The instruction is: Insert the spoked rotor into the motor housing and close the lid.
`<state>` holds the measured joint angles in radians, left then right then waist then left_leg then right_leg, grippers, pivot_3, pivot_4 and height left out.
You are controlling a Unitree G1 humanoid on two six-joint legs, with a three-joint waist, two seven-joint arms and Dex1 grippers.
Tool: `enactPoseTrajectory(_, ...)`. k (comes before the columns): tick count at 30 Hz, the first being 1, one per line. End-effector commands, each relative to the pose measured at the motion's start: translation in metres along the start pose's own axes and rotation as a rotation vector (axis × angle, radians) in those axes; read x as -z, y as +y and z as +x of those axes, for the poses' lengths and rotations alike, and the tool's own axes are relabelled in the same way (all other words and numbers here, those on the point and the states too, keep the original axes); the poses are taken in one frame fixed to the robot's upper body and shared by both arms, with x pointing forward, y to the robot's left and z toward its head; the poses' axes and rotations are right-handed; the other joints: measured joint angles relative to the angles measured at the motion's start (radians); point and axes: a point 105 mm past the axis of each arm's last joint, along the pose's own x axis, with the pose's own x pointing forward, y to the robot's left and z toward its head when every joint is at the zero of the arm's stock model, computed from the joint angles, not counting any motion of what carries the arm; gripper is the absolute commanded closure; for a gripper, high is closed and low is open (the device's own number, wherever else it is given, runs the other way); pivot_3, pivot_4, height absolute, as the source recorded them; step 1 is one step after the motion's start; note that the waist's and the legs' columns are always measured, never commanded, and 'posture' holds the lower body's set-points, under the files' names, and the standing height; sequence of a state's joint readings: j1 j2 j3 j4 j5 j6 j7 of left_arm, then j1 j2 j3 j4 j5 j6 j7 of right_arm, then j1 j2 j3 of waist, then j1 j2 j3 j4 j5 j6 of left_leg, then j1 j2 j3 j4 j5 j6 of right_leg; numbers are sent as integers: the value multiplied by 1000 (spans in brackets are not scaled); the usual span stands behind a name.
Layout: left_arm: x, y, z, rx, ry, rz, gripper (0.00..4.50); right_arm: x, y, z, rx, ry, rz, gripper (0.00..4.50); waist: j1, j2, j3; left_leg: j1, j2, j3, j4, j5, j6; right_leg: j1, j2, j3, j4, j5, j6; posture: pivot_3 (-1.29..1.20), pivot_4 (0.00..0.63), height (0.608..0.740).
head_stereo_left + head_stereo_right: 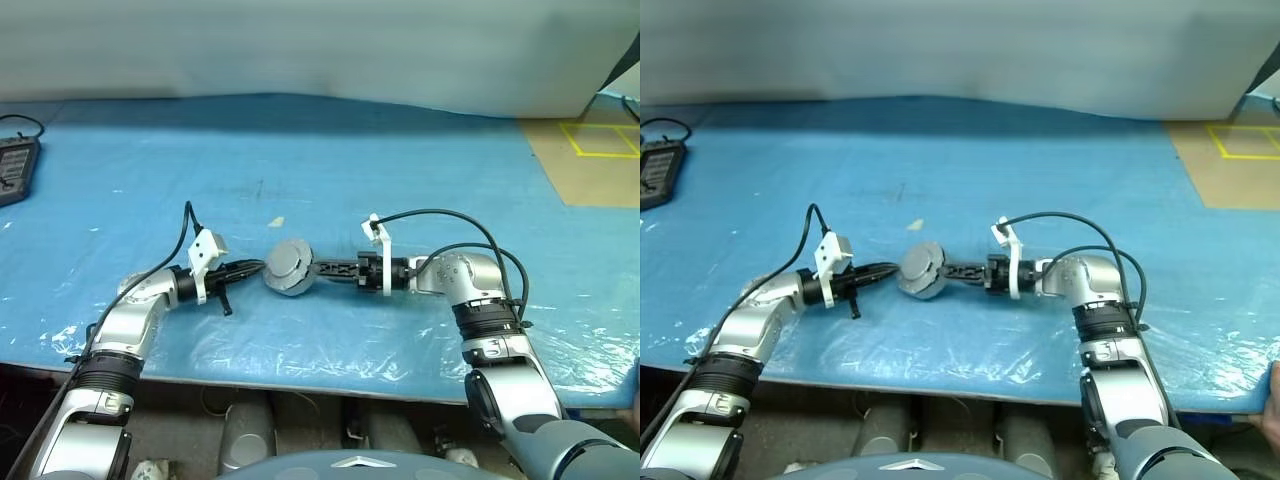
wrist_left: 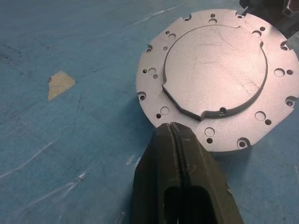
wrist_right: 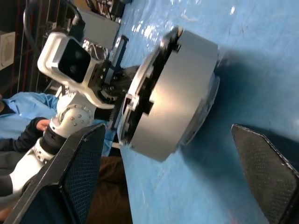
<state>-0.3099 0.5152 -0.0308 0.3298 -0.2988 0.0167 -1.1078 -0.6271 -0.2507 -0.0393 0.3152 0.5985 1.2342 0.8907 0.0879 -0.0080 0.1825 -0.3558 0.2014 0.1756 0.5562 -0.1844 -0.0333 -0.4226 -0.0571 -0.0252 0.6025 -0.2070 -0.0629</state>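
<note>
Round silvery metal motor housing tilted on crinkled blue plastic sheet.
Plain matte plate face, rim drilled with holes. Left gripper pinched shut at its edge; right gripper splayed wide around its smooth side.

The lid is seen as matt, finely grained silver metal; the blue table cover looks like glossy, crinkly plastic film.

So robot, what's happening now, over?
Left gripper shut, tips at round silver motor housing. Right gripper open around it. Nothing blocking.
</note>
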Motion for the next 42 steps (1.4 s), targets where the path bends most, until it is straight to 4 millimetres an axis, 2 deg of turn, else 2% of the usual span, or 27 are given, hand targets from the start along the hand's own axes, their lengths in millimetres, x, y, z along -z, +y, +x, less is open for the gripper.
enactPoseTrajectory(1,7,-2,0,9,33,1,4500,-16,10,0,-34,-56,-5,31,5,0,0,0,0,0,0,0,0,0,0,0,0,0,0,0,150,740)
enactPoseTrajectory(6,7,-2,-1,7,33,6,4500,-17,4,0,12,-55,-26,31,7,0,0,-4,0,0,-1,0,-1,-4,0,0,0,0,0,0,150,740)
enactPoseTrajectory(7,7,-2,-1,6,33,7,4500,-16,3,0,18,-49,-27,203,7,0,0,-6,0,0,-1,0,-1,-5,0,0,0,0,0,0,150,740)
enactPoseTrajectory(10,7,-1,-1,4,33,9,4500,-11,3,1,21,-27,-30,952,6,0,0,-14,0,1,0,1,-2,-14,1,0,3,0,-1,0,150,740)
enactPoseTrajectory(14,8,-3,-1,4,30,9,4500,-9,3,2,21,-21,-43,2353,4,0,0,-15,2,1,1,0,-2,-15,2,0,4,0,-1,0,150,740)
enactPoseTrajectory(18,7,3,-2,-25,23,11,4500,-11,3,2,20,-34,-56,2353,5,0,0,-13,2,1,2,0,-3,-14,2,0,4,0,-2,0,150,740)
enactPoseTrajectory(27,9,3,-8,-31,29,15,4500,-18,-17,-2,142,-83,-183,2353,6,0,0,-14,2,1,5,0,-3,-13,2,0,5,0,-2,0,150,740)
enactPoseTrajectory(30,8,5,-9,-45,26,16,4500,-33,-26,-5,216,-174,-299,2353,5,0,0,-13,2,1,5,0,-3,-13,2,0,6,0,-2,0,150,740)
enactPoseTrajectory(34,7,8,-9,-55,22,15,4500,-57,-27,-10,262,-324,-482,2353,4,0,0,-14,2,1,6,0,-3,-13,2,0,7,0,-2,0,150,740)
enactPoseTrajectory(38,4,13,-15,-80,18,17,4500,-76,2,-11,179,-420,-759,2353,3,0,0,-14,2,1,6,0,-3,-14,2,0,6,0,-2,0,150,740)
enactPoseTrajectory(40,2,16,-17,-95,13,23,4500,-78,16,-8,143,-427,-904,2353,0,0,0,-15,2,1,6,0,-3,-14,2,0,7,0,-2,0,150,740)
enactPoseTrajectory(42,0,19,-19,-107,10,28,4500,-71,23,-2,137,-371,-1108,2353,-8,0,0,-15,2,1,6,0,-3,-14,2,0,7,0,-2,0,150,740)
